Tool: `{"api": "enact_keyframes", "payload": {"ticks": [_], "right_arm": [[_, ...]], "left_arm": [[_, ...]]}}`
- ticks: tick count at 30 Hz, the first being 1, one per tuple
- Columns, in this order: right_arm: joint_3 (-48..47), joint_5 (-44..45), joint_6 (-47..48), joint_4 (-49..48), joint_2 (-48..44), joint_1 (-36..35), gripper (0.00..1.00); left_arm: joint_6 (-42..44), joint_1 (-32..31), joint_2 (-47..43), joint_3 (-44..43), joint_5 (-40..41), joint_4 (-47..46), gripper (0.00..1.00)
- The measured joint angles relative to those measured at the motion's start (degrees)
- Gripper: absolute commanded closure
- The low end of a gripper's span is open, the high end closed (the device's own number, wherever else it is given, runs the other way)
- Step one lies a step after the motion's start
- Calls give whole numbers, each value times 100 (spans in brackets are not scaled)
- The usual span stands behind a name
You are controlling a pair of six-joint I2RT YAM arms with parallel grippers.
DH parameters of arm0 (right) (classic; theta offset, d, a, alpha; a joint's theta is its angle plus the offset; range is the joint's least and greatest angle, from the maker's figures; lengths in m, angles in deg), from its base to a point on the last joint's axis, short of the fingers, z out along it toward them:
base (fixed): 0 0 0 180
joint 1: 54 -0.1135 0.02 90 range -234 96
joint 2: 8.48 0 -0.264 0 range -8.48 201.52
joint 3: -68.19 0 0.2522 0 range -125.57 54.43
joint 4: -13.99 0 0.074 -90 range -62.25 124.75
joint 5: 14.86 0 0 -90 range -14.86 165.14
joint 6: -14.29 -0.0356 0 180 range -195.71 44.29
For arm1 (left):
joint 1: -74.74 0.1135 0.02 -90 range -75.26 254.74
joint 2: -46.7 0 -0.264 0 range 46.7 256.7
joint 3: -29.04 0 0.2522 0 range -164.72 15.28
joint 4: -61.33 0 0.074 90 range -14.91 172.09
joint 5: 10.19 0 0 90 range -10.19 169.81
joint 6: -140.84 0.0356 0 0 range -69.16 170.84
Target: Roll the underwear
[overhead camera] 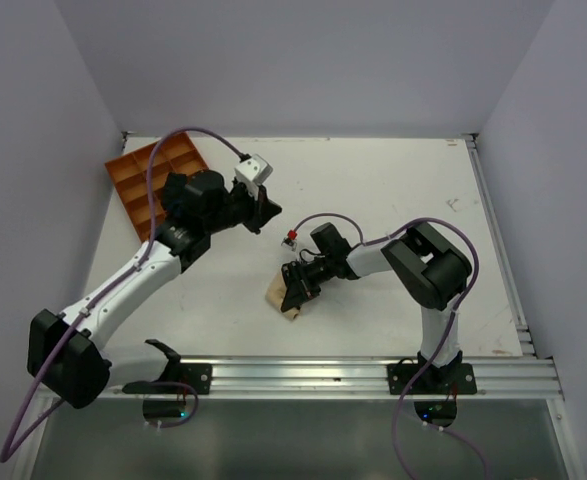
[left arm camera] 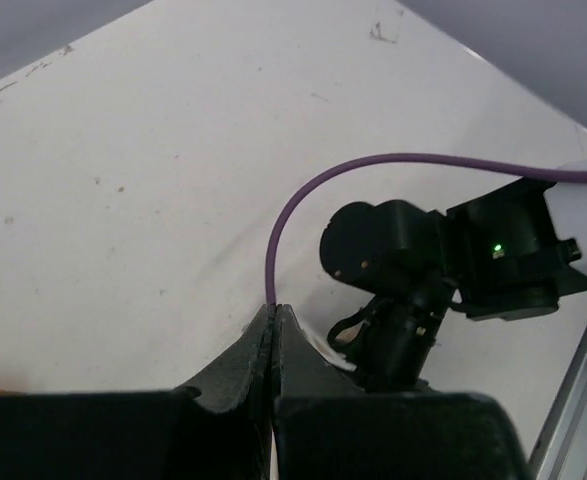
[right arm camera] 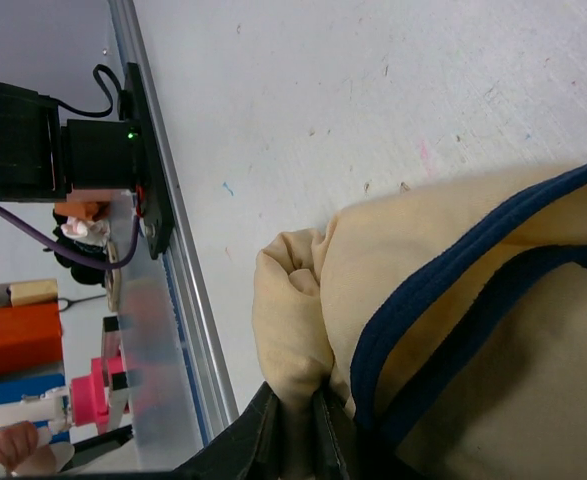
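The underwear (right arm camera: 443, 300) lay on the white counter (overhead camera: 393, 190), toward the near edge and roughly midway between the two arm bases. It was a small beige bundle with a dark band along its hem. In the overhead view only its near corner showed, the rest being covered by the right hand (overhead camera: 294, 292), which reached leftward and low over the cloth. The right wrist camera gave the closer account: the two fingers were clamped on a bunched fold of the beige fabric at the garment's edge, with the cloth puckered just above the pinch and the dark band curving away across the rest of the piece (whether the garment was already partly rolled could not be told from that angle). Beyond the pinch the fabric spread out against the counter.

The left hand (left arm camera: 275, 312) stood well apart from the underwear, above the counter just left of its middle, to the right of an orange divided tray (overhead camera: 153, 180) at the back left corner. Its fingers were pressed flat against each other, tip to tip — closed on themselves alone. In its own wrist view lay bare counter, a loop of purple cable (left arm camera: 303, 200) and the black wrist of the right arm (left arm camera: 403, 290), a small green light glowing on it. An aluminium rail (overhead camera: 323, 372) ran along the near edge — both arm bases were bolted to it.
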Motion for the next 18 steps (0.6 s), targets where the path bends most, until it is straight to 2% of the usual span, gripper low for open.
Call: {"api": "enact_keyframes", "payload": {"ticks": [1, 2, 4, 5, 8, 10, 14, 18], "right_arm": [[0, -2, 2, 2, 0, 2, 81], [-2, -2, 4, 4, 0, 2, 81], [-7, 0, 17, 17, 0, 13, 81], [-9, -2, 20, 24, 0, 17, 81], [-11, -2, 31, 31, 0, 17, 81], [-11, -2, 33, 35, 0, 20, 81], [-15, -7, 33, 55, 0, 28, 81], [-15, -22, 33, 72, 0, 42, 81]], "left_arm": [[175, 111, 11, -52, -125, 203, 97], [339, 186, 33, -98, -179, 372, 82], [826, 221, 146, -227, -208, 780, 80], [1097, 175, 227, -256, -249, 962, 73], [2092, -4, 496, -162, -765, 1497, 71], [2684, -81, 518, 192, -1102, 1639, 67], [3786, -195, 407, 1054, -1480, 1735, 66], [4463, -514, 442, 1285, -1622, 1740, 62]]}}
